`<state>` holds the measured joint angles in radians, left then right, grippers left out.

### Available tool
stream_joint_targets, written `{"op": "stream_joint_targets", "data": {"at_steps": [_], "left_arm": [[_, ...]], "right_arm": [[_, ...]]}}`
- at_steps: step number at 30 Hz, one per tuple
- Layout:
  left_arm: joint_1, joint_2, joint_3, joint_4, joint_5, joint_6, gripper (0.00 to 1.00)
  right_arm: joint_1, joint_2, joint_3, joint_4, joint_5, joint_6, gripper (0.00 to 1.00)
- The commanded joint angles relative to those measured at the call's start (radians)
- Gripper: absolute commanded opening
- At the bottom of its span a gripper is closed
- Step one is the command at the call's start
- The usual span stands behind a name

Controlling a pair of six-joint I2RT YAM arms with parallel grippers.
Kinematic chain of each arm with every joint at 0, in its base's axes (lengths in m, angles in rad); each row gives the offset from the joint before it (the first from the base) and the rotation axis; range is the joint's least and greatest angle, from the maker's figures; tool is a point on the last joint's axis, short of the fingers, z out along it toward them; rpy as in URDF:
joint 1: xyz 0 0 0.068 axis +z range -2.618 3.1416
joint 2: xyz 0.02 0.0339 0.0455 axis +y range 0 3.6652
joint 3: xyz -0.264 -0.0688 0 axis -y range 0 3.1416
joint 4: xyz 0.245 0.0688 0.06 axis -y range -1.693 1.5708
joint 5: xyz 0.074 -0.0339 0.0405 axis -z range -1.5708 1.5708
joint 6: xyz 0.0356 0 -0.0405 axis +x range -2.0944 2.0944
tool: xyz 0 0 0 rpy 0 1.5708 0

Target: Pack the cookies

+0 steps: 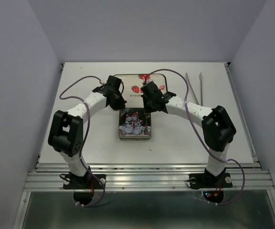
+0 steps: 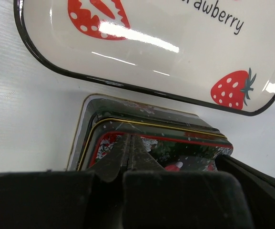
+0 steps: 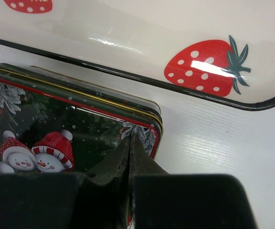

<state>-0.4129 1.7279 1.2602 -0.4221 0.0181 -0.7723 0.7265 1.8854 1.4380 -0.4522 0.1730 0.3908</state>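
The left gripper [image 2: 129, 143] is clenched with its fingers pressed together and nothing between them. It hangs over the far left corner of a rectangular Christmas tin [image 2: 152, 128]. The right gripper [image 3: 129, 144] is clenched the same way, also empty, over the tin's far right corner, beside the snowmen printed on the lid. In the top view the two grippers [image 1: 120, 101] [image 1: 149, 103] face each other across the far end of the tin [image 1: 135, 125], which lies lengthwise between the arms with its lid on.

Just beyond the tin is a white tray [image 3: 127, 78] with a black rim and red strawberry prints. The two arms cover much of it from above. A pair of metal tongs [image 1: 194, 88] lies well apart at the far right of the white table [image 1: 185, 138].

The cookies show in no view, so their place relative to either gripper cannot be told. The covered part of the tray and the closed tin are all that is hidden.
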Motion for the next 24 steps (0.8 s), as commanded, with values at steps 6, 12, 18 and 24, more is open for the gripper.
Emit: {"op": "stream_joint_targets", "data": {"at_steps": [6, 12, 18, 24], "left_arm": [[-0.003, 0.068, -0.14, -0.083, -0.06, -0.001, 0.0], [-0.003, 0.041, -0.151, -0.081, -0.052, -0.005, 0.0], [-0.004, 0.038, 0.01, -0.148, -0.124, 0.011, 0.0], [-0.003, 0.071, 0.229, -0.236, -0.159, 0.021, 0.0]], "right_arm": [[-0.001, 0.063, -0.071, -0.071, -0.078, 0.026, 0.04], [-0.001, 0.034, 0.056, -0.12, -0.109, -0.001, 0.14], [-0.001, 0.057, 0.211, -0.174, -0.089, 0.0, 0.19], [-0.001, 0.09, 0.366, -0.244, -0.069, -0.033, 0.25]]}}
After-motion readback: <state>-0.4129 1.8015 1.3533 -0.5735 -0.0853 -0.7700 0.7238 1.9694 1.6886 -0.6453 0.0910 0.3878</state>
